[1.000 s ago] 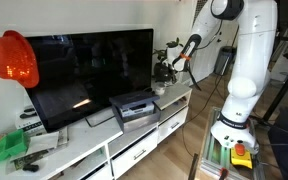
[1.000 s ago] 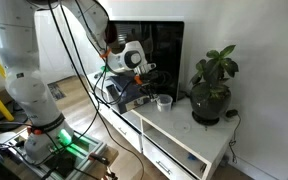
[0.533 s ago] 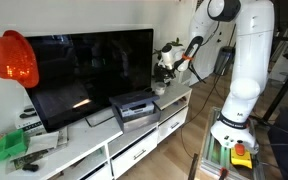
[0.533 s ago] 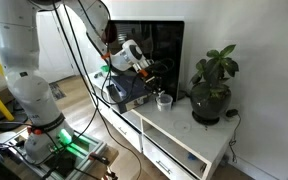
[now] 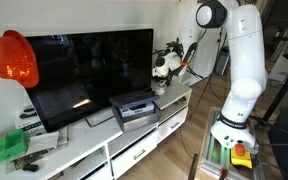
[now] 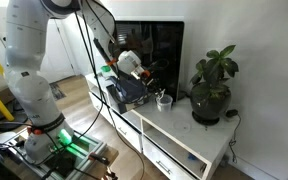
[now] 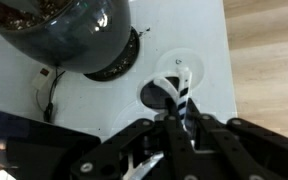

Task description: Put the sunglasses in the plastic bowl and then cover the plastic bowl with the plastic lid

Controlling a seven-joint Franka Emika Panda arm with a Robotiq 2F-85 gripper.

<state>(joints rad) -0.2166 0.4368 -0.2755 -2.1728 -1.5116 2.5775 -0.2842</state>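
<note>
The sunglasses (image 7: 164,95), pinched in your narrowly closed hand (image 7: 179,120), now hang over the plastic bowl (image 6: 164,100) on the desk (image 7: 94,110), at 4 o'clock from the plant pot (image 7: 64,35); the arm has moved across, so release appears due next.

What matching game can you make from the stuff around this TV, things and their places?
Things:
1. round dark plant pot
2. flat grey box
3. small round whitish plastic bowl
4. round orange thing

Places:
A. between the box and the pot
B. beside the black TV, near the wall
C. at the white cabinet's end, holding a leafy plant
D. in front of the TV screen

Pairs: 1-C, 2-D, 3-A, 4-B
</note>
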